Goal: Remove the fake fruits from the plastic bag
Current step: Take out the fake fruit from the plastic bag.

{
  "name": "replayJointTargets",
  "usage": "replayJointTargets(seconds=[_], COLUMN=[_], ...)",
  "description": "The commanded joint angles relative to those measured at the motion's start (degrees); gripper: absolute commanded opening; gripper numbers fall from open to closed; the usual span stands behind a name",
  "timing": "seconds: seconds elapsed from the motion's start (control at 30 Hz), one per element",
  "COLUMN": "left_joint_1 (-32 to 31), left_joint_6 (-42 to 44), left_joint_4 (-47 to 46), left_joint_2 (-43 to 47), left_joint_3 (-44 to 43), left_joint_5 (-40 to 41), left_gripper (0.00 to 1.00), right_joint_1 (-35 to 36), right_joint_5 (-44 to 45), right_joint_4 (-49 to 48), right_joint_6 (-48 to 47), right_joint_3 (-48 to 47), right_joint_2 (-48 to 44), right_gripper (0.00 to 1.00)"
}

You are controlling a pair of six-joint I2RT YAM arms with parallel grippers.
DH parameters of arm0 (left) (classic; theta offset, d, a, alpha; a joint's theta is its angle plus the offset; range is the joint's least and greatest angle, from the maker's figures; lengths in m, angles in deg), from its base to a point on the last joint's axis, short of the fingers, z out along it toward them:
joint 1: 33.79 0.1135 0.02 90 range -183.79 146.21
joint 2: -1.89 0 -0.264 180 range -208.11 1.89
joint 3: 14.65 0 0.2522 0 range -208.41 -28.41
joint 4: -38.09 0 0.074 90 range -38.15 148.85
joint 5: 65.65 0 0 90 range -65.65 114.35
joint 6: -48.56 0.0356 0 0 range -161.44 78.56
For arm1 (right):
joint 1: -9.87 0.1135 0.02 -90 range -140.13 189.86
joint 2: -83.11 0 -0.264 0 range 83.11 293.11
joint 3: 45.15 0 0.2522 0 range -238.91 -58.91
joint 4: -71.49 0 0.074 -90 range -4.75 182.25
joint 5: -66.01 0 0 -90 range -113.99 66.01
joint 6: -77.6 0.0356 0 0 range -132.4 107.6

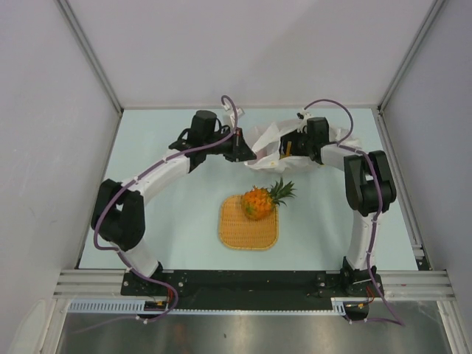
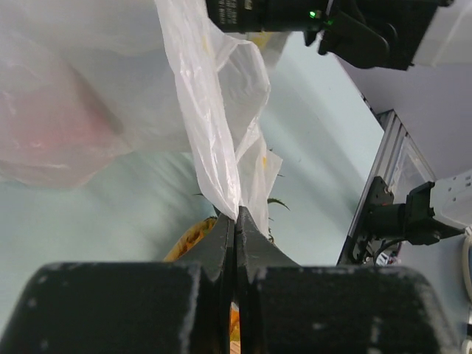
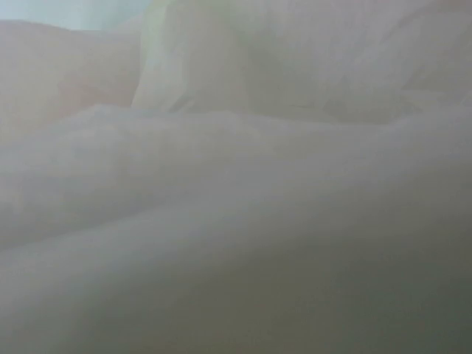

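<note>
The translucent white plastic bag (image 1: pixel 274 151) lies at the back middle of the table. My left gripper (image 1: pixel 247 150) is shut on the bag's left edge (image 2: pixel 214 155), jaws pinching the film. A pinkish-red shape (image 2: pixel 59 129) shows faintly through the bag. My right gripper (image 1: pixel 289 146) is pushed into the bag's mouth; its fingers are hidden, and the right wrist view shows only blurred white film (image 3: pixel 236 177). An orange-yellow piece (image 1: pixel 288 149) shows inside the mouth. The pineapple (image 1: pixel 262 199) with green crown lies on the woven orange mat (image 1: pixel 248 223).
The mat sits in the middle of the pale table, in front of the bag. Grey walls and aluminium rails (image 1: pixel 420 243) enclose the table on both sides and at the back. The arm bases stand along the near edge (image 1: pixel 243 284).
</note>
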State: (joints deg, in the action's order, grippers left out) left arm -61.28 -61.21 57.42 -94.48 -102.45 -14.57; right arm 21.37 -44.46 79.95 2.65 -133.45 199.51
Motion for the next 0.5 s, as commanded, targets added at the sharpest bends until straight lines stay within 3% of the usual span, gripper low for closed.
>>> replayJointTargets(seconds=[0.0,0.07,0.1,0.2,0.47], left_joint_1=[-1.5,-2.1,-2.4,-3.3,-3.2], left_joint_6=[2.5,2.8,3.2,4.5,5.8], left_joint_4=[1.0,1.5,1.6,2.2,2.4], left_joint_2=[1.3,1.8,2.0,2.5,-0.1], left_joint_3=[-1.1,-1.5,-1.5,-2.2,-5.0], left_joint_5=[1.0,1.6,2.3,4.5,8.1], left_gripper=[0.0,0.0,0.0,0.0,0.0], right_joint_1=[-0.3,-1.1,-1.7,-4.0,-8.7], right_joint_5=[-0.5,-3.4,-5.4,-10.6,-23.4], right_joint_4=[-3.8,-4.1,-4.2,-1.3,17.2], right_joint_6=[-0.4,-2.8,-3.8,-7.7,-18.6], right_joint_3=[-3.4,-3.6,-3.7,-3.7,-3.4], right_joint_2=[1.8,1.3,0.9,-2.9,-18.9], right_gripper=[0.64,0.53,0.41,0.25,0.16])
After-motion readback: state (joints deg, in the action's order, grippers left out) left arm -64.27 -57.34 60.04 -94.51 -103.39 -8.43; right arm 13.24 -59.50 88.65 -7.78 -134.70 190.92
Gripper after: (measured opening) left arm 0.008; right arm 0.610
